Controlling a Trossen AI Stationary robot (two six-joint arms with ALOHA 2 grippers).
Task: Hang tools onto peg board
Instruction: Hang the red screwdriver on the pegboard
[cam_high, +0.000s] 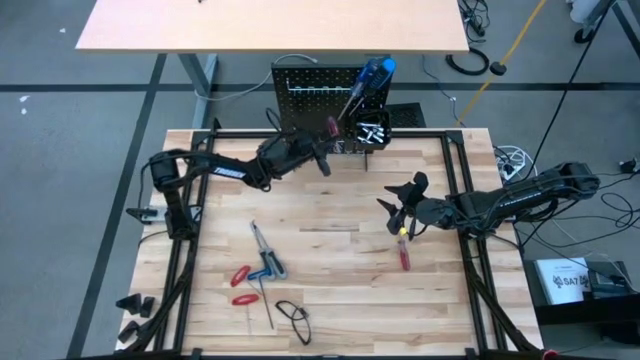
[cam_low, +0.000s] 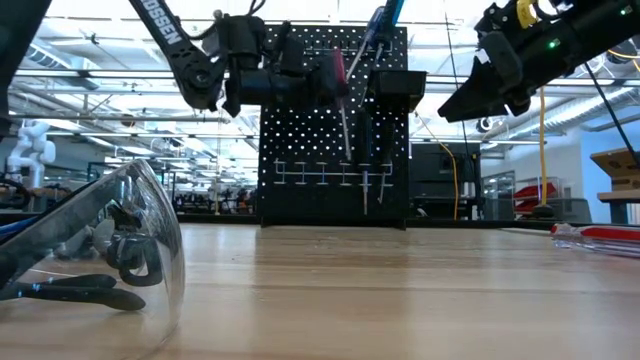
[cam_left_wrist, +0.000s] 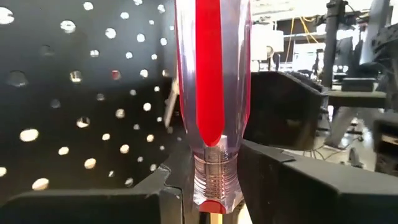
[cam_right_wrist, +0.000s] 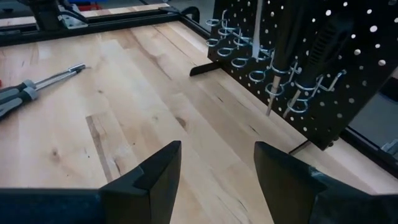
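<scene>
Left gripper (cam_high: 325, 160) raised at the far side of the surface (cam_high: 330, 250), right in front of the peg board (cam_high: 315, 95). Its fingers (cam_left_wrist: 298, 180) pinch a red-handled screwdriver (cam_left_wrist: 212, 93), clear handle with a red core. In the low view this screwdriver (cam_low: 340, 85) hangs shaft-down before the black perforated panel (cam_low: 300, 150), above the row of metal hooks (cam_low: 320, 175); whether the shaft touches a hook cannot be told.

Peg board stands upright on its stand at the far edge. A blue-handled screwdriver (cam_high: 372, 75) leans at its upper right, next to a small black bin (cam_low: 400, 88). The right wrist view shows dark tools (cam_right_wrist: 292, 56) already sitting in the wire hooks.

Right gripper (cam_high: 402, 205) hovers above the right half of the surface, well apart from the board. Its fingers (cam_right_wrist: 155, 171) are spread, nothing between them.

Directly below the right gripper lies another red-handled screwdriver (cam_high: 404, 252), flat on the wood. Toward the near left: red T-handled hex keys, a blue-handled tool (cam_high: 268, 266), thin metal rods (cam_high: 258, 240). Safety glasses (cam_high: 293, 316) sit by the near edge, filling the low view's near left corner (cam_low: 90, 250).
</scene>
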